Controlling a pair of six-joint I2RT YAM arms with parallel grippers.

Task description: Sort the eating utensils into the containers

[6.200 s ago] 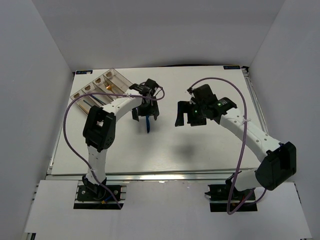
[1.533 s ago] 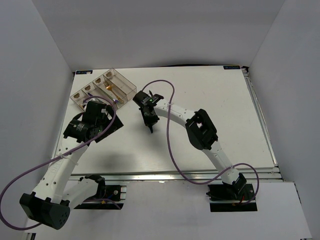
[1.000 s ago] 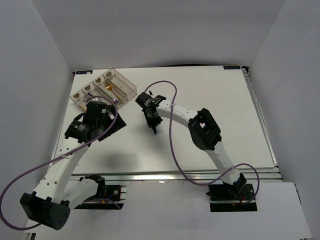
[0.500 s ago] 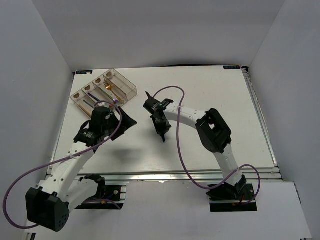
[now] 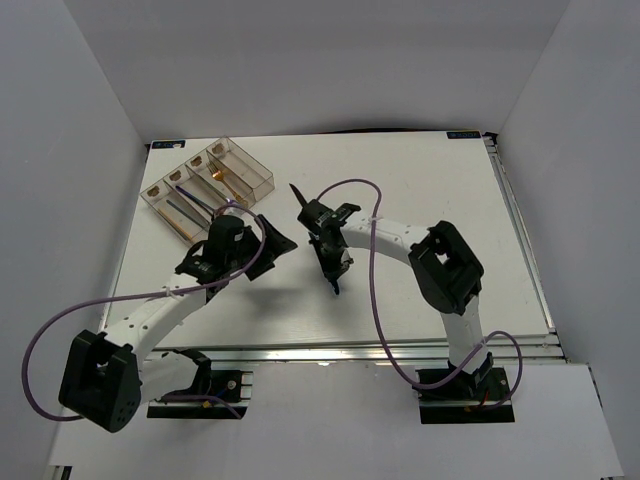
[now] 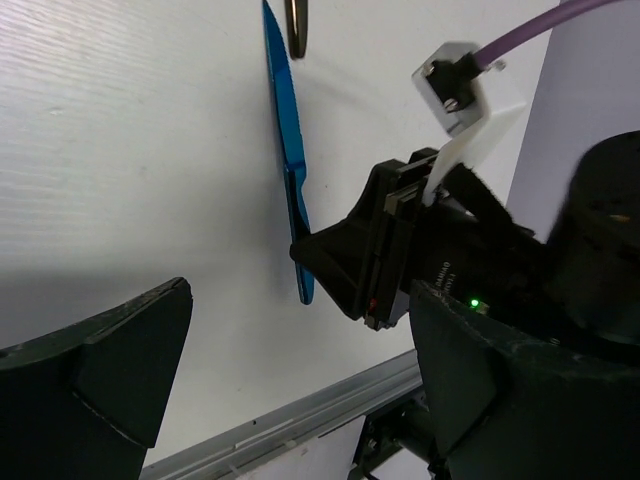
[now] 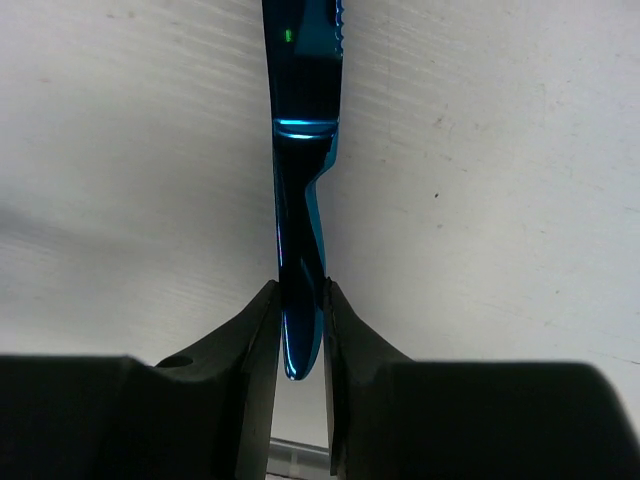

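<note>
Finding: both arms have shifted within the last second or so. The right arm, which had been close by the organiser tray (image 5: 250, 160), has drawn back toward the middle of the table (image 5: 420, 200), taking the blue knife (image 6: 287, 140) with it. The left arm has swung in from beside the tray and now faces the knife.

Right gripper (image 7: 300, 300): clenched on the butt of the knife's handle, with the blade pointing away from it. Left gripper (image 5: 263, 243): spread wide and holding nothing, just beside the knife. The knife is well apart from the tray. Whether it touches the table I cannot tell.

Judgement: this looks like a handover being set up for the arm nearer the tray. The knife is not yet sorted.

Materials, in order of size:
- Table: matt white with a fine ribbed grain.
- Tray: clear rigid plastic with long narrow compartments and small tan labels at one end.
- Knife: flat and slim with a glossy, mirror-like blue finish. It has a serrated edge near the tip and narrows into the handle. It is probably slippery.
- Gold fork (image 5: 228, 180): lies in a compartment.
- Dark slim pieces (image 5: 188, 207): lie in compartments further left.
- Dark slim utensil (image 5: 297, 192): lies loose on the table beyond the knife's tip.
</note>
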